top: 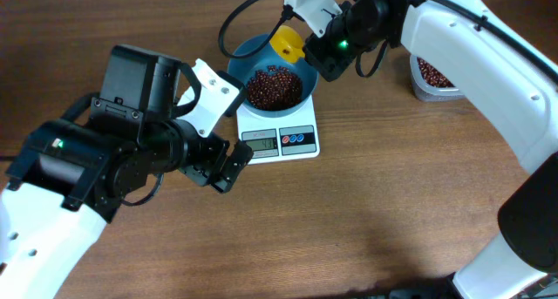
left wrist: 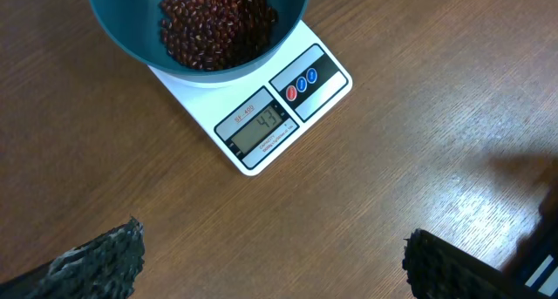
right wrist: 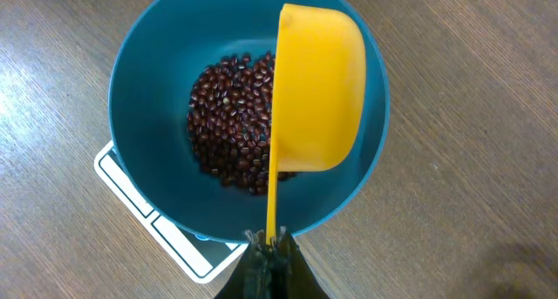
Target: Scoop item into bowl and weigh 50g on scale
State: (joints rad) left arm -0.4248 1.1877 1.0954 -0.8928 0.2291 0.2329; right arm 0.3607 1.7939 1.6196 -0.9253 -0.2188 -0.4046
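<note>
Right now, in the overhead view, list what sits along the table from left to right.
The left end effector → teal bowl of beans on the scale → clear tub. The yellow scoop and right end effector overlap the bowl, so they are left out.

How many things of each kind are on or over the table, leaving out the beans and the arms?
teal bowl: 1
white scale: 1
yellow scoop: 1
clear tub: 1
Total: 4
</note>
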